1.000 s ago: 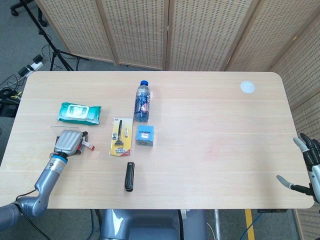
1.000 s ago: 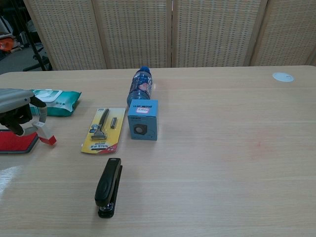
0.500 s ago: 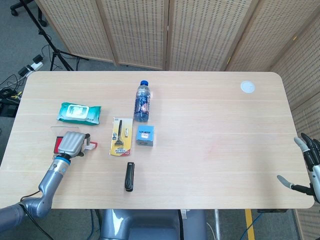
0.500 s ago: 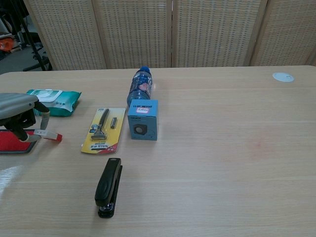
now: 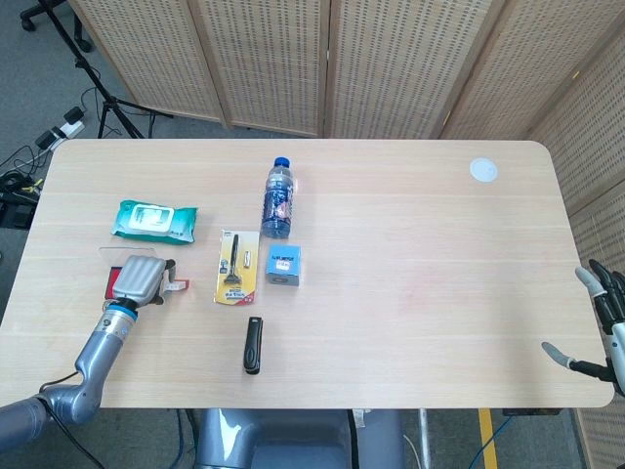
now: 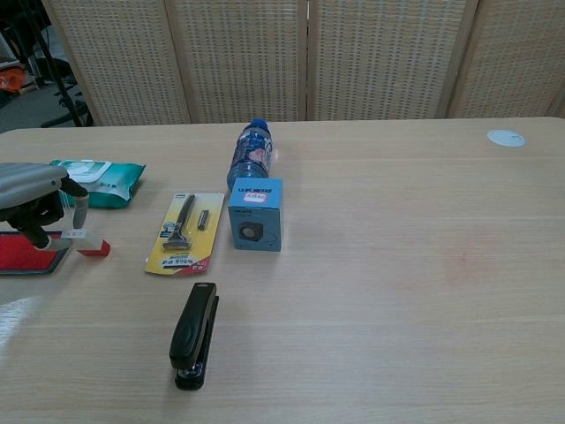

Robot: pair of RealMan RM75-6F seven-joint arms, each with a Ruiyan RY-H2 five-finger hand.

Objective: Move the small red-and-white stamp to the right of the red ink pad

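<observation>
The small red-and-white stamp [image 6: 86, 242] lies flat on the table just right of the red ink pad [image 6: 25, 253]; in the head view the stamp [image 5: 177, 285] pokes out from under my left hand. My left hand [image 6: 33, 196] [image 5: 138, 281] arches over the pad's right side, and its fingers [image 6: 79, 210] are opening around the stamp's white end. The hand hides most of the ink pad [image 5: 113, 277] in the head view. My right hand [image 5: 602, 322] hangs beyond the table's right edge with fingers spread, holding nothing.
A green wet-wipes pack [image 5: 153, 220] lies behind the pad. A yellow razor card [image 5: 234, 267], a blue box [image 5: 283, 265] and a lying water bottle [image 5: 276, 198] sit to the right, a black stapler [image 5: 254, 344] nearer the front. A white disc [image 5: 482, 169] lies far right.
The stamp went from tilted, red end down, to lying flat on the table right of the pad. My left hand shifted slightly and has stayed nearly still for the last half second.
</observation>
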